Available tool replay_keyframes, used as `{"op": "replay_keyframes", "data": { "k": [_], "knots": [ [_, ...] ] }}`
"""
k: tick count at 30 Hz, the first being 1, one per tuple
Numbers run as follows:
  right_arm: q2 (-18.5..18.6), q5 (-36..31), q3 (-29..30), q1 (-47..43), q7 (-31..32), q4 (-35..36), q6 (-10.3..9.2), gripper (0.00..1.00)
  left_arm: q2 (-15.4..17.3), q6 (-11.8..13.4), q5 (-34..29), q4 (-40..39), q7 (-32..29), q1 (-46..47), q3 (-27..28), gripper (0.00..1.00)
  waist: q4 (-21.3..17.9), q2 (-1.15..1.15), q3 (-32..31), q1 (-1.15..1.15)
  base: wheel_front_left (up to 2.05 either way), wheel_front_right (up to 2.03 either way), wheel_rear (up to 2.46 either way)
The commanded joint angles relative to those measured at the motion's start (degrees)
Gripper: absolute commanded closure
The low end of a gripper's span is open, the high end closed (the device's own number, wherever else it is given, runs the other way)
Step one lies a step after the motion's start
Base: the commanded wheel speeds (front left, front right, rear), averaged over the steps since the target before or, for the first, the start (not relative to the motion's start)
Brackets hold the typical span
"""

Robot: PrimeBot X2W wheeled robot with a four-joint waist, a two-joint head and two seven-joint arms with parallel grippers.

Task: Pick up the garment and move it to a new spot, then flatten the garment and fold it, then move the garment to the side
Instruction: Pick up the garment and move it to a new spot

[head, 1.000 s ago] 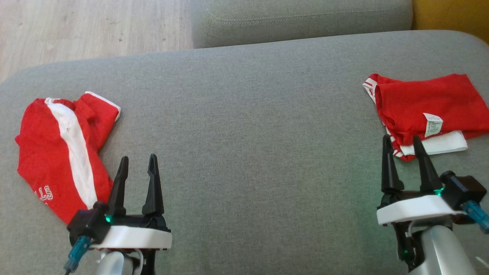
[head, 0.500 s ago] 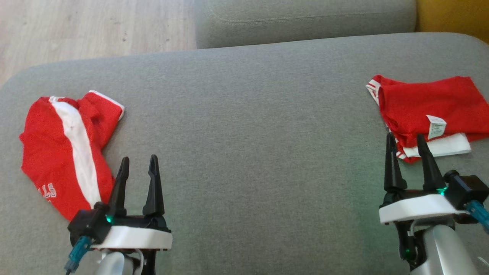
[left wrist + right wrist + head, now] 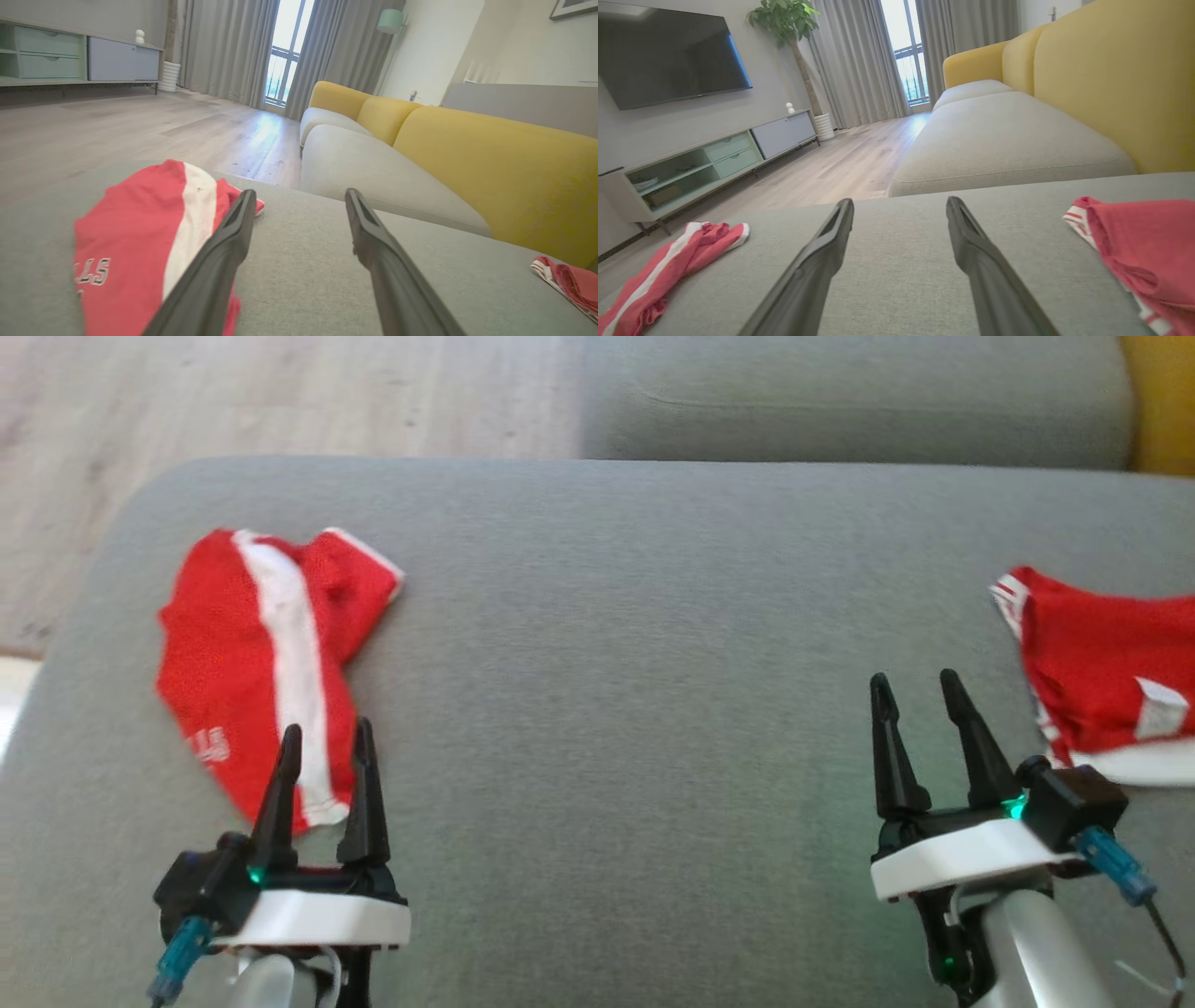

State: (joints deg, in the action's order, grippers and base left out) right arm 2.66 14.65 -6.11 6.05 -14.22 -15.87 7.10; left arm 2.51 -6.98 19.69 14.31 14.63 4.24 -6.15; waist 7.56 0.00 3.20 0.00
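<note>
Red garment with a white stripe point(image 3: 233, 644) is lying crumpled on the left end of the wide grey fabric cushion point(image 3: 635, 663), white lettering point(image 3: 207, 745) showing near its lower edge.

Left gripper point(image 3: 327, 730) is sitting at the near left, long dark fingers spread apart and gripping nothing. In the head view its fingertips are overlapping the garment's near end; whether they are touching the cloth cannot be told. In the left wrist view the same gripper point(image 3: 301, 192) is pointing along the cushion, its left finger crossing in front of the striped garment point(image 3: 131, 224), the right finger over bare grey fabric.

Right gripper point(image 3: 915, 678) is likewise standing spread and empty, over bare cushion at the near right. Its wrist view is showing both fingers point(image 3: 900, 199) above grey fabric.

Second red garment point(image 3: 1092, 663) is resting just to the right of that gripper, folded flatter, with a small white tag point(image 3: 1160, 707) and a white edge showing. The two garments are lying well apart, at opposite ends of the cushion.

Beyond the cushion a second grey seat point(image 3: 840, 401) is adjoining, with a yellow backrest point(image 3: 490, 163) running behind. Pale wooden floor point(image 3: 280, 401) is showing at the far left.
</note>
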Motion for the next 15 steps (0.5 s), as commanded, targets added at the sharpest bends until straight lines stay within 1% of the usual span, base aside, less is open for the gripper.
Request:
{"op": "replay_keyframes", "data": {
  "k": [1,6,15],
  "knots": [
    [0.22,0.48,-1.74,0.52,-0.77,1.27,0.39,0.00,0.37,0.60,-0.21,-1.87,0.37,0.62,2.23,0.00,2.60,0.00,-0.92,0.00,0.00,0.00,0.00],
    [0.22,1.10,-2.64,0.07,-0.77,0.15,0.39,0.00,0.37,1.32,-1.16,-0.86,0.37,-0.39,2.80,0.00,7.22,0.00,-2.19,0.00,0.00,0.00,0.00],
    [0.21,1.90,-3.32,-0.31,-0.77,-0.21,0.39,0.00,0.37,1.43,-1.61,-1.41,0.37,-1.27,3.43,0.00,10.98,0.00,-2.80,0.00,0.00,0.00,0.00]
  ]
}}
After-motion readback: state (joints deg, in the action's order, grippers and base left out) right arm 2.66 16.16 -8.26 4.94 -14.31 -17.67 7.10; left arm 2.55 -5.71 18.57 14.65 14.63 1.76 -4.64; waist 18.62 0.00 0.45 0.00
